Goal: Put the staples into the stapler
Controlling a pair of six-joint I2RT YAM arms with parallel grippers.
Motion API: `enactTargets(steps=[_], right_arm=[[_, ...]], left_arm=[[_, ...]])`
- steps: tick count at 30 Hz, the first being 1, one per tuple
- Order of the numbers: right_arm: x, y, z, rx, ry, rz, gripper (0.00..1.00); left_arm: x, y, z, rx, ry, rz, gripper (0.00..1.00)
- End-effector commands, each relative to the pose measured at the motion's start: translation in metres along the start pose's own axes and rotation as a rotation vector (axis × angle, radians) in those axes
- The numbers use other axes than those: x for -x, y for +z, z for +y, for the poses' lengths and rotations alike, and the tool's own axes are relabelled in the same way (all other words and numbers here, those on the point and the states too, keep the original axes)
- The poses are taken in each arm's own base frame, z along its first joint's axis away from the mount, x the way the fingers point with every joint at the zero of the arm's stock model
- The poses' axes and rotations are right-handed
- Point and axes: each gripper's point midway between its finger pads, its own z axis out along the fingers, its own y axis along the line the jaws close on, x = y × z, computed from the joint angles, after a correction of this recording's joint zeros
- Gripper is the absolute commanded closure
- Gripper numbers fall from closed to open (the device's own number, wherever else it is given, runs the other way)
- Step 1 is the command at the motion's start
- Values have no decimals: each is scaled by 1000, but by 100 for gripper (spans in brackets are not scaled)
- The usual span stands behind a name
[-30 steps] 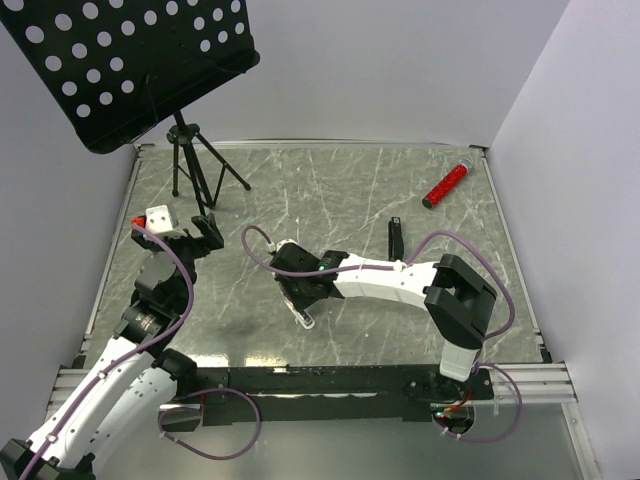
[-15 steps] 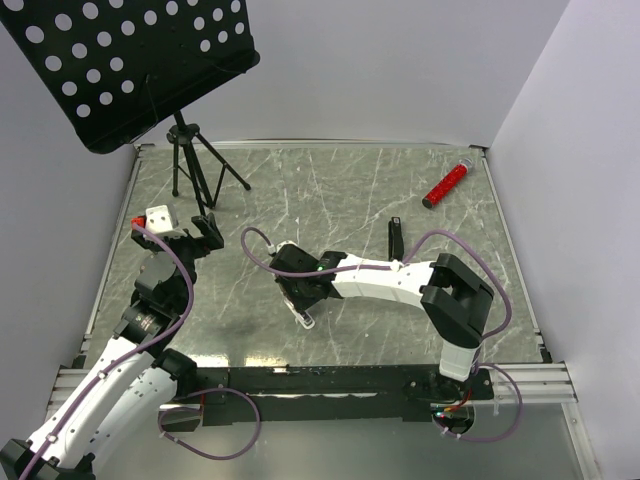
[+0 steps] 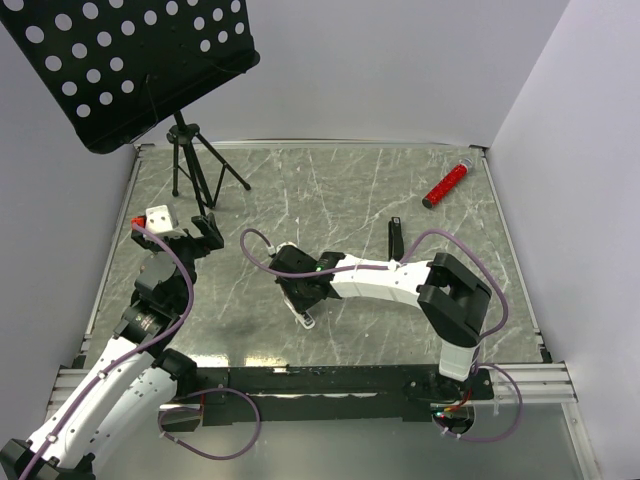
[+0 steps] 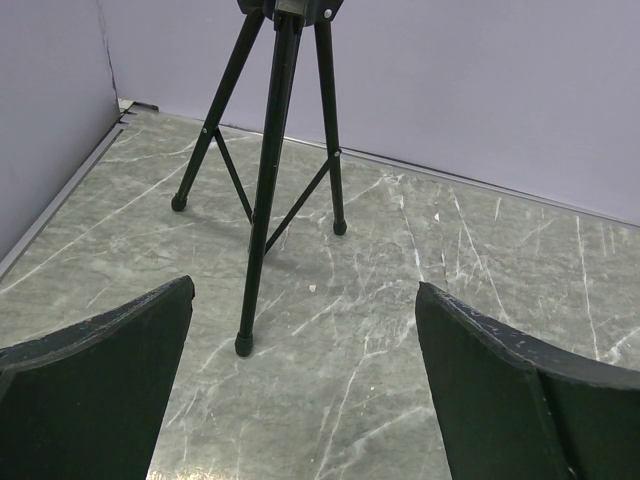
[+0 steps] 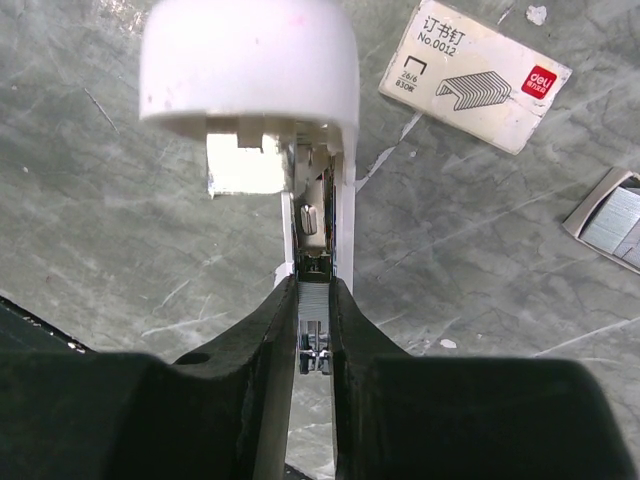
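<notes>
— Looking for the stapler (image 3: 395,238)? It's the white bar with a rounded end lying on the table (image 3: 330,190), under the right gripper. The right gripper is at it.

— Which way does it point?

— Its long axis runs slantwise, from back left to front right. I can't tell from here which end has the hinge.

— And the staples?

— The cream box (image 5: 475,75) lies flat, printed face up, with its long side slanting across the wrist view. The grey tray (image 5: 610,222) lies apart from it, cut off at the picture's right edge, with staples inside.

— What about the right gripper (image 5: 314,295)?

— It's near the middle of the table, fingers narrow, pinched on a small grey ribbed strip (image 5: 313,340). The strip sits in line with the metal channel of the stapler, and that channel points straight at the fingers.

— And the left one?

— The left gripper (image 4: 305,385) is over at the left side. Its fingers (image 4: 100,385) are wide with nothing between them, facing the tripod (image 4: 270,180) of the music stand (image 3: 130,60).
</notes>
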Motion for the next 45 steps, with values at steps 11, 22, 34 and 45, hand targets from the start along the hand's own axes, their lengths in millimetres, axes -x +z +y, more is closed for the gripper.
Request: enactTargets(steps=[11,22,34,45], right_arm=[[0,-2,1,-8,-6,-8,70],[6,-7,2,-3,-2,-29,65],[33,-26,-6,-24,28,-115,53],[32,-14,-17,-69,41,-95,52]], left_arm=[[6,1,1,5,-13,-24,3],[6,1,0,2,-15,-23,3],[5,1,0,1,-16,-21,3],[5,1,1,4,-13,-20,3]])
